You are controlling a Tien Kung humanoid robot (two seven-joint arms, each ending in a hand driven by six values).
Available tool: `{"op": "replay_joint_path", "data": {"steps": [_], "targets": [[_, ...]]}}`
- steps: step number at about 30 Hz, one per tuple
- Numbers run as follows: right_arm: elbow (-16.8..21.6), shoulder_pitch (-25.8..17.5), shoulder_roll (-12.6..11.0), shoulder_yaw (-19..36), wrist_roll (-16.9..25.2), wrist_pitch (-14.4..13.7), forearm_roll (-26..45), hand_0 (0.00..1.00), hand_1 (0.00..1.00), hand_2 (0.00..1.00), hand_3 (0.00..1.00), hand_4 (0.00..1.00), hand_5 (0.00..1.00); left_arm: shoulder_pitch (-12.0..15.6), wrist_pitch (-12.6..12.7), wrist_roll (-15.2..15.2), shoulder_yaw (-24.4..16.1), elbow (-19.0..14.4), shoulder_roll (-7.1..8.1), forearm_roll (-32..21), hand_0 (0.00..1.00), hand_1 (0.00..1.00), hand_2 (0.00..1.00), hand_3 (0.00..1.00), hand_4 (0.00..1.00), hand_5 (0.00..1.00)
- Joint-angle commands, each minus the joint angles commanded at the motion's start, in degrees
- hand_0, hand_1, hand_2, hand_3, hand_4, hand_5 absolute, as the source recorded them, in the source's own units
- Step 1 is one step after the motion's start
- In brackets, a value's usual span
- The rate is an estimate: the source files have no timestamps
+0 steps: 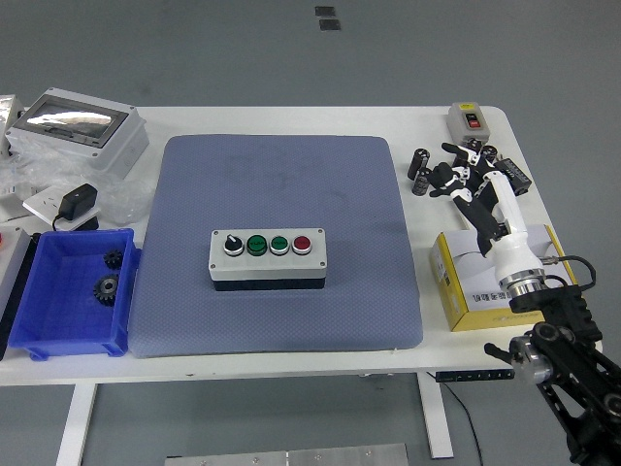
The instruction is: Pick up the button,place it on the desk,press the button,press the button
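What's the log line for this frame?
right hand: open, empty, over table's right side | button box: on blue mat, untouched | left hand: out of view

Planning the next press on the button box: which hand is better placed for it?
Probably the right. The right hand is the only one in view, open beside the blue mat, right of the button box; the left arm is out of view.

The button box (269, 257) sits on the blue mat (281, 243), four buttons in a row on top. The right hand (464, 175) hangs over the table's right side, above the black cylinders (423, 171), fingers loosely spread, holding nothing. A yellow box (475, 282) lies below it.
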Motion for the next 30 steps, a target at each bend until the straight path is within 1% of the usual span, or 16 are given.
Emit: {"op": "replay_joint_path", "data": {"steps": [1,6,7,11,13,22,24,25,30], "targets": [[0.19,-0.17,-0.07,0.45,0.19,0.0,0.21,0.79,0.745,0.763,0.741,0.838,0.754,-0.09,-0.09,-0.15,-0.16,0.07,0.08,0.26,0.71,0.687,0.684,0.81,0.494,0.807],[1.34,-1.33,-0.43,4.28,0.74,-0.03,0.6,0.79,0.745,0.763,0.741,0.838,0.754,-0.45,-0.29,-0.81,-0.36,0.46,0.51,0.58,0.71,0.687,0.684,0.81,0.494,0.807],[1.57,-1.55,-0.49,5.22,0.8,-0.03,0.67,0.776,0.735,0.754,0.73,0.821,0.771,-0.47,-0.27,-0.78,-0.24,0.5,0.57,0.41,0.709,0.687,0.684,0.804,0.494,0.807],[2.24,-1.9,-0.72,7.31,0.89,-0.03,0.85,0.776,0.735,0.754,0.73,0.821,0.771,-0.39,-0.25,-0.22,0.19,0.46,0.74,-0.17,0.709,0.687,0.684,0.804,0.494,0.807],[2.51,-1.95,-0.75,7.68,0.85,-0.04,0.74,0.771,0.725,0.746,0.715,0.813,0.76,-0.33,-0.21,0.03,0.34,0.41,0.8,-0.44,0.71,0.689,0.684,0.804,0.495,0.809],[3.27,-2.52,-0.76,8.38,0.72,-0.14,0.34,0.766,0.723,0.742,0.705,0.81,0.753,-0.16,-0.01,0.49,0.64,0.28,0.89,-0.97,0.71,0.689,0.682,0.805,0.5,0.806],[3.32,-2.57,-0.82,8.46,0.71,-0.14,0.31,0.766,0.723,0.742,0.705,0.81,0.753,-0.19,0.01,0.47,0.59,0.29,0.91,-0.89,0.71,0.689,0.682,0.805,0.5,0.806],[3.33,-2.56,-0.77,8.51,0.72,-0.15,0.26,0.762,0.717,0.739,0.696,0.803,0.734,-0.21,0.04,0.44,0.55,0.3,0.9,-0.85,0.71,0.688,0.682,0.81,0.512,0.808],[3.64,-2.48,-0.73,8.48,0.74,-0.08,0.27,0.762,0.717,0.739,0.696,0.803,0.734,-0.32,-0.01,0.25,0.36,0.4,0.92,-0.51,0.71,0.688,0.682,0.81,0.512,0.808]]}}
